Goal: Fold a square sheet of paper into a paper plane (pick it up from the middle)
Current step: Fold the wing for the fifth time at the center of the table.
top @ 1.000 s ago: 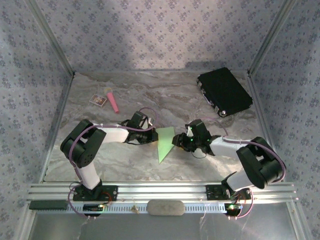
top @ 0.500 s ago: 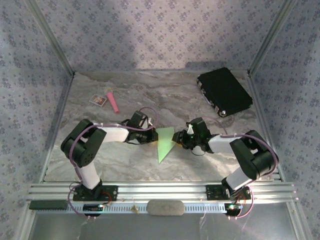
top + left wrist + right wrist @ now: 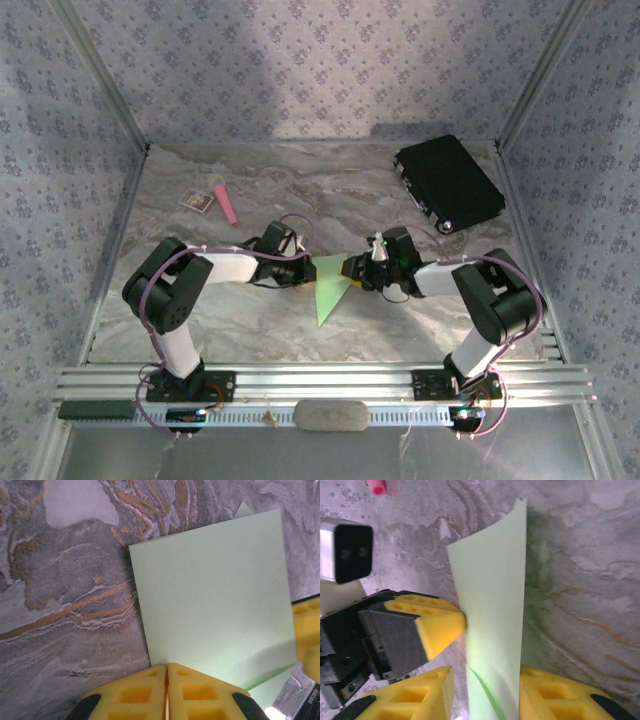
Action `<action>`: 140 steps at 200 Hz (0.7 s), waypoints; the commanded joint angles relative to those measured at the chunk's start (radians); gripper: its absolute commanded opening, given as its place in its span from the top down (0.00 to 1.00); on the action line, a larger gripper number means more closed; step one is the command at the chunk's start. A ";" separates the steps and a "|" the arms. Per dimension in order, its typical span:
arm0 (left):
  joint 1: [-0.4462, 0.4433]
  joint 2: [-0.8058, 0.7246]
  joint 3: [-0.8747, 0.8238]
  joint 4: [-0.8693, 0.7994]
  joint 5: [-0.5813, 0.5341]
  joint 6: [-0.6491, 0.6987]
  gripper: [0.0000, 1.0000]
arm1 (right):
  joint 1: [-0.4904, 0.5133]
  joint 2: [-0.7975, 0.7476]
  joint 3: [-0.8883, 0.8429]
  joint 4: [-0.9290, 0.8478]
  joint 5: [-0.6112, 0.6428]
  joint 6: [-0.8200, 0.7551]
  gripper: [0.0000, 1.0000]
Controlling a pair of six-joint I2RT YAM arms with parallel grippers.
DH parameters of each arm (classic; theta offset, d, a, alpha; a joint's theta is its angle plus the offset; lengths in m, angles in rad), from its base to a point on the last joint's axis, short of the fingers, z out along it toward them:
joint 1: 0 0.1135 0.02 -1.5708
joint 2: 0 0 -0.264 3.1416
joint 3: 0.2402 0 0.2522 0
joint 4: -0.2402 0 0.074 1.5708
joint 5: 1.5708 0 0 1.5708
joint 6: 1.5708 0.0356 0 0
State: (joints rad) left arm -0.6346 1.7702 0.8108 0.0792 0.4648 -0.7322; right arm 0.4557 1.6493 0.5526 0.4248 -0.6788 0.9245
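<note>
Item under inspection: the square sheet of paper (image 3: 326, 290), lime-green, plain and thin. In the overhead view it is folded into a narrow triangle, wide end up and point toward the bottom of the frame, just below centre, between the two grippers. In the left wrist view (image 3: 215, 600) it presents a flat, clean four-sided panel with crisp edges, and a second layer shows at its upper right corner and along its lower right edge. In the right wrist view (image 3: 492, 610) it stands as a tall strip with a slight curl at its top corner and casts a shadow on the marble to its right.

Left gripper (image 3: 166, 680): yellow pads pressed together with no gap, clamped on the lower left edge of the sheet. In the right wrist view its pad tip meets the sheet's left edge at mid-frame.

Right gripper (image 3: 487, 695): pads stand apart at the bottom of the frame, with the sheet passing between them. The right-hand pad sits against the sheet and the left-hand pad stands clear of it.

Table (image 3: 300, 180): grey marble pattern with tan veining.

Container: a black case (image 3: 448, 183) lies flat at the upper right of the table, closed. Its contents cannot be seen.

Other items: a pink stick (image 3: 228, 203) and a small white card (image 3: 197, 200) lie side by side at the upper left, well apart from the sheet.
</note>
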 commanded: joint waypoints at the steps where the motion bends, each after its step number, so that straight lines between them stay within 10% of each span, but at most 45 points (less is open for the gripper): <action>1: 0.001 0.040 0.010 -0.052 -0.012 0.028 0.91 | -0.018 0.034 0.016 0.026 -0.070 -0.030 0.64; 140: 0.007 0.034 0.004 -0.049 0.029 0.061 0.90 | -0.031 0.113 0.072 -0.004 -0.122 -0.085 0.84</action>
State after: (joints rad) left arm -0.6319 1.7702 0.8108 0.0792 0.4793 -0.7059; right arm 0.4297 1.7489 0.6010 0.4438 -0.7757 0.8642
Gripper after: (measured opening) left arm 0.098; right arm 0.209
